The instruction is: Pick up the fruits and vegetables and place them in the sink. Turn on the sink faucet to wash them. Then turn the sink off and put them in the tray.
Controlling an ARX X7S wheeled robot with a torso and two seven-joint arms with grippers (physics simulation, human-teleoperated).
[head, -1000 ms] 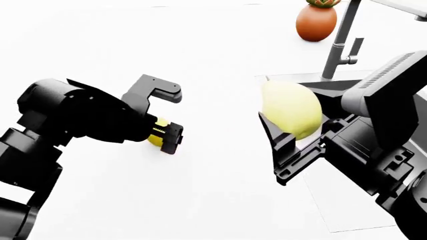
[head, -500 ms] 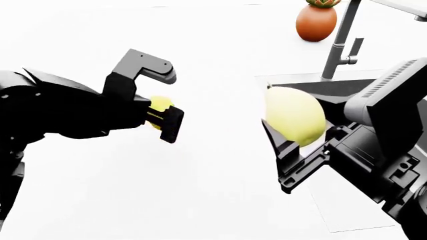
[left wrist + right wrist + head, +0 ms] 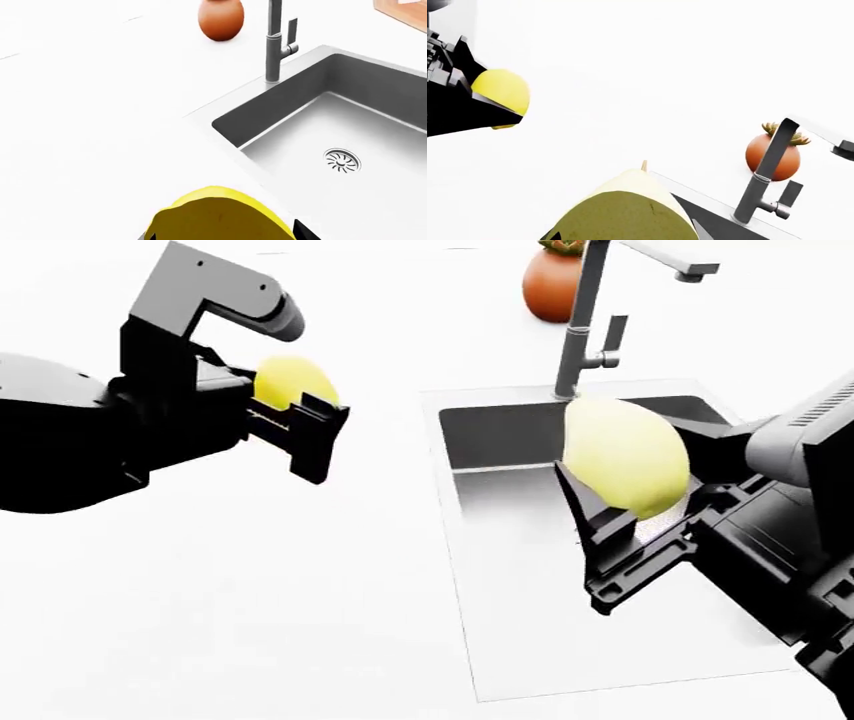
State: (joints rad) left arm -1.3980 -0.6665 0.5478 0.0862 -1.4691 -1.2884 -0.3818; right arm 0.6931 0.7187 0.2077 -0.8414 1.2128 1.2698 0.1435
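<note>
Lemon (image 3: 217,215) filling the near edge of the left wrist view, bright yellow, with dark finger parts at either side of it; below and beyond, the sink (image 3: 280,107) with grey walls, pale floor and round drain (image 3: 342,160), the sink faucet (image 3: 272,42) upright at its rim, an orange-brown pot (image 3: 221,19) behind, and a reddish-brown corner, probably the tray (image 3: 403,11), at the frame edge.

Head view next: left gripper (image 3: 274,405) pinching the lemon (image 3: 287,380), raised well clear of the white counter (image 3: 240,620) and noticeably higher and nearer the basin than a second ago, when it sat low over the surface. Right gripper (image 3: 627,510) clamped on the pale yellow-green fruit (image 3: 625,455), now hanging over the sink (image 3: 461,430) rather than beside its rim. Camera shifted too, faucet (image 3: 583,330) and basin more central. Judged from this: both pickups done, carry toward the sink under way, release not yet made.

Right wrist view: pointed tip of the pale fruit (image 3: 624,210) close in, lemon (image 3: 502,92) in the other arm's dark fingers across the counter, faucet (image 3: 767,172) and potted succulent (image 3: 774,152) beyond.

No brands, labels or legible writing anywhere.
</note>
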